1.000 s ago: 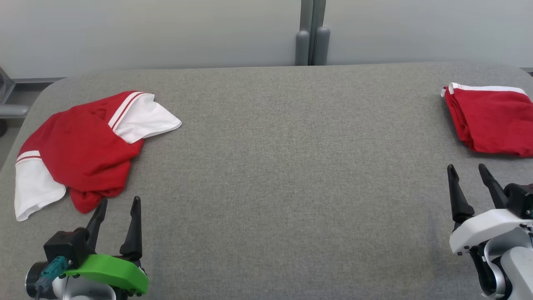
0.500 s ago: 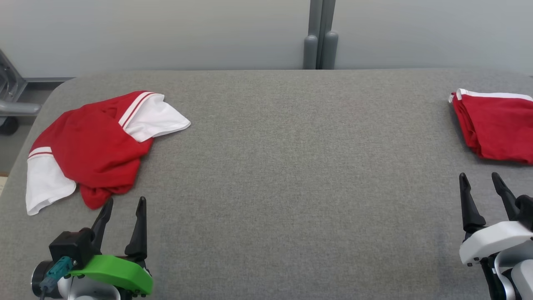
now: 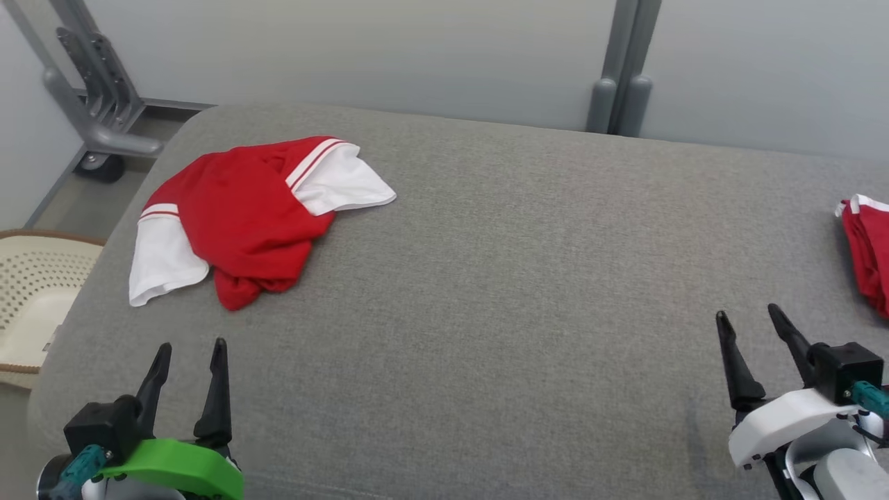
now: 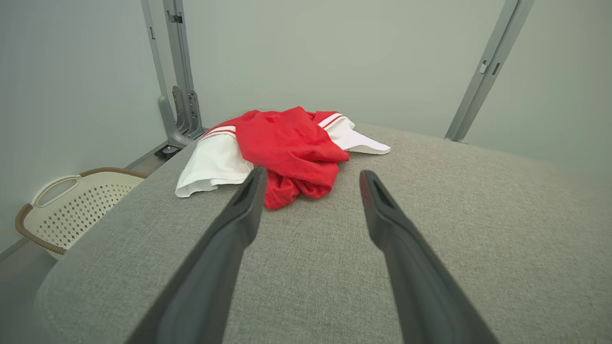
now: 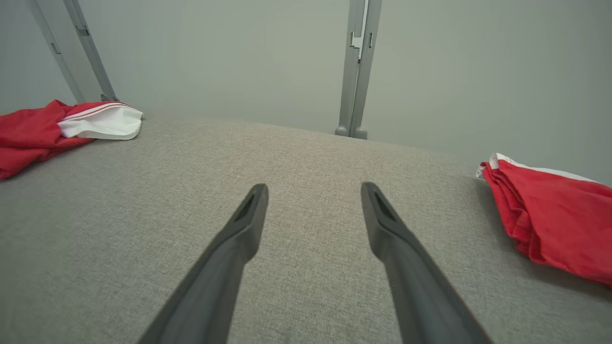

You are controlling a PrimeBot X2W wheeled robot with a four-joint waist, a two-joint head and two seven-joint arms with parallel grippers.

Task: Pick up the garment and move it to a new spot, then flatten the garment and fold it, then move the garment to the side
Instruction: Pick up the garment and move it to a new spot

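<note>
1. Grey fabric-topped counter with rounded corners, plain pale wall panels behind it and a pair of grey metal posts at the back edge.
2. The red-and-white jersey is lying in a crumpled heap on the far-left part of the counter. One white sleeve flops toward the left edge and the other points toward the middle. Nothing has hold of it.
3. The left fingers are spread wide with nothing in them. They sit over the near-left corner and point at the jersey, close to it but not touching. In the left wrist view the bunched red hem shows between the two tips, a bit further on.
4. The right fingers are the same deal, wide apart and empty, over the near-right side with bare grey fabric between them.
5. A folded red garment with white trim lies at the right end of the counter, beyond the right fingers and clear of them.
6. On the floor off the left end there's a cream perforated laundry basket with a brown rim.
</note>
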